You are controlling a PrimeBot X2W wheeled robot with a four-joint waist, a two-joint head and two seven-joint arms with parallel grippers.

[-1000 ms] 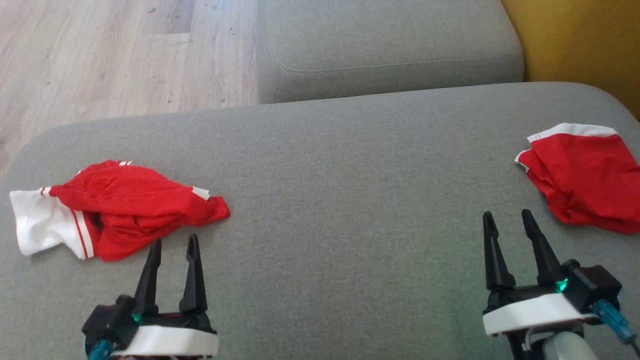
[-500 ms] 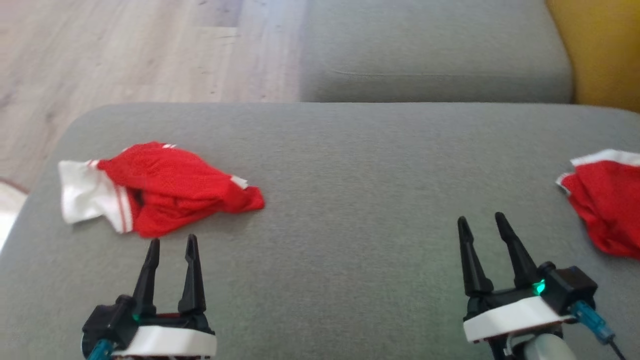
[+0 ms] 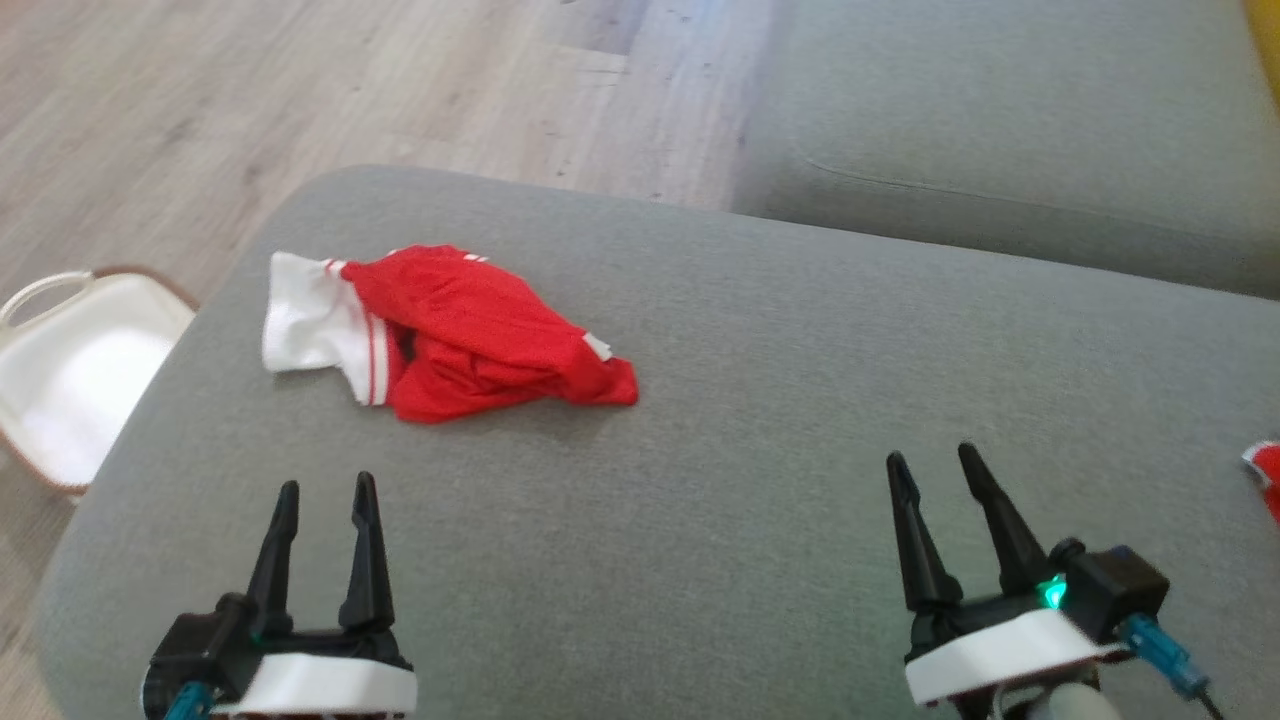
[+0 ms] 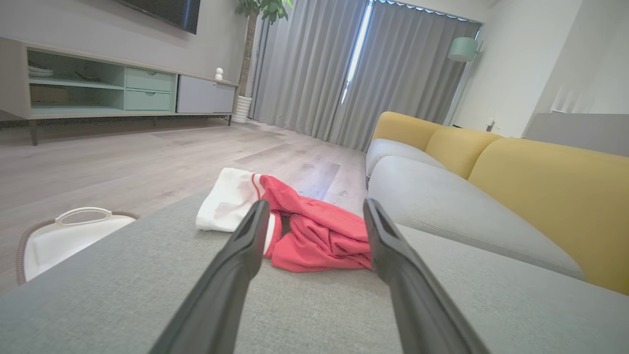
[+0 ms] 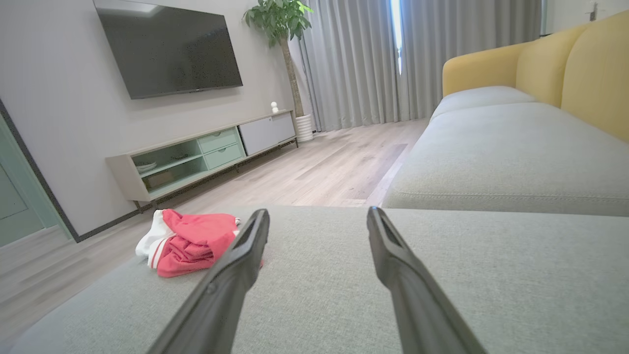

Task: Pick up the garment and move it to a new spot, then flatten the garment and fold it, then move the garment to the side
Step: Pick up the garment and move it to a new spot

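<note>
Grey sofa seat (image 3: 720,480), wood floor beyond. Item: red-and-white jersey (image 3: 470,335), crumpled, lying near the seat's left edge, ahead of the left jaws. Left jaws and right jaws: spread wide, empty, clear of the cloth. Hazard: a pinch on one loose layer could let the bundle trail, or slip off toward the white basket (image 3: 70,380).

Open cushion (image 3: 760,420) stretch between left end effector (image 3: 326,483) and garment (image 3: 480,335); basket (image 3: 70,380) beside cushion's left edge.
</note>
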